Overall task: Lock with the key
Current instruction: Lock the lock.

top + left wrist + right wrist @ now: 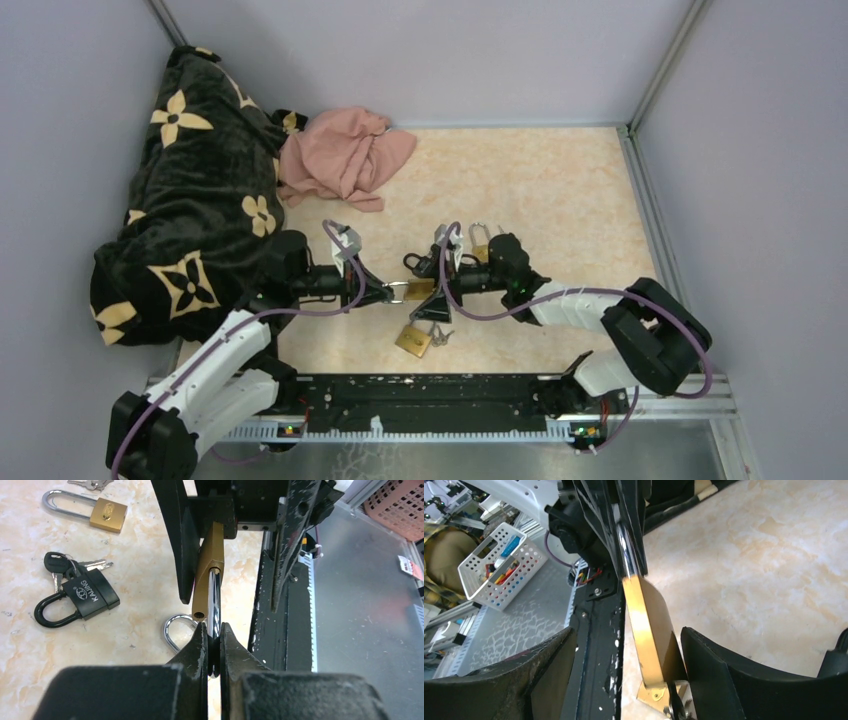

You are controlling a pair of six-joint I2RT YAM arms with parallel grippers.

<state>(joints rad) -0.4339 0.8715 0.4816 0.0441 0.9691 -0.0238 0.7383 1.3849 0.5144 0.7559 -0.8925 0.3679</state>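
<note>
A brass padlock (418, 289) hangs in the air between my two grippers. My left gripper (214, 627) is shut on its silver shackle (214, 597), with the brass body (210, 555) pointing away from it. From the other side, my right gripper (628, 630) stands open around the brass body (649, 625), which lies close to the right finger (709, 675) and well clear of the left one (549, 675). A dark key ring (674, 707) shows at the lock's near end. Whether a key sits in the keyhole I cannot tell.
Below the held lock a second brass padlock (413, 340) lies on the table with keys (441, 335). A black padlock (80, 597) with keys and a third brass padlock (105, 514) lie farther back. A dark flowered blanket (190, 190) and a pink cloth (345, 155) fill the back left.
</note>
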